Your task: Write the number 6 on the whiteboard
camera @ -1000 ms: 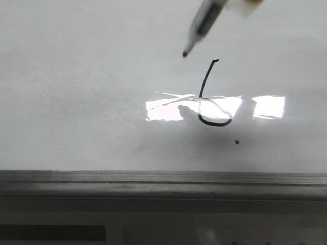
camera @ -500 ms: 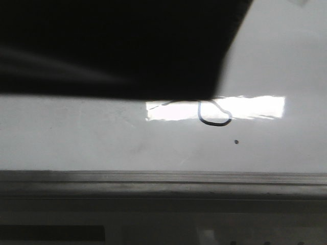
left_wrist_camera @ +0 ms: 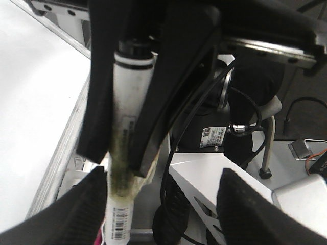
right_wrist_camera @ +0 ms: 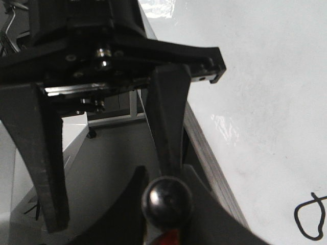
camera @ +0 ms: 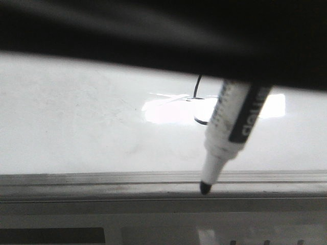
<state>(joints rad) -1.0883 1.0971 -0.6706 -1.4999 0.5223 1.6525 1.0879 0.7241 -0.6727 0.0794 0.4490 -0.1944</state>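
Left jaws clenched on the marker (left_wrist_camera: 125,127): in the left wrist view the two black fingers (left_wrist_camera: 153,102) squeeze the white barrel from either side, dark cap end toward the wrist, barcode label toward the fingertips. Left gripper (left_wrist_camera: 115,161) sits off the board's edge, over the frame and cabling.

Right jaws released, nothing between them: the right gripper (right_wrist_camera: 110,194) shows two black fingers (right_wrist_camera: 168,117) standing well apart, floor and table frame visible through the gap. A round dark knob sits low in that view, close to the lens.

Front view: a dark blurred arm mass fills the upper band. The marker (camera: 230,132) hangs below it, tilted, tip down and toward the camera; black tip overlaps the grey metal rail (camera: 102,184) in the picture. Cannot tell whether the tip touches anything. Black label with white lettering along the barrel.

The number 6 (camera: 198,99) is on the whiteboard (camera: 76,122), right of centre, mostly hidden: only a piece of the stem and the left part of the loop show, the rest behind the marker and the arm. Right wrist view catches the loop (right_wrist_camera: 309,217) as a closed black outline on the white surface, near the picture's corner. Bright window glare lies across the board beside the numeral.
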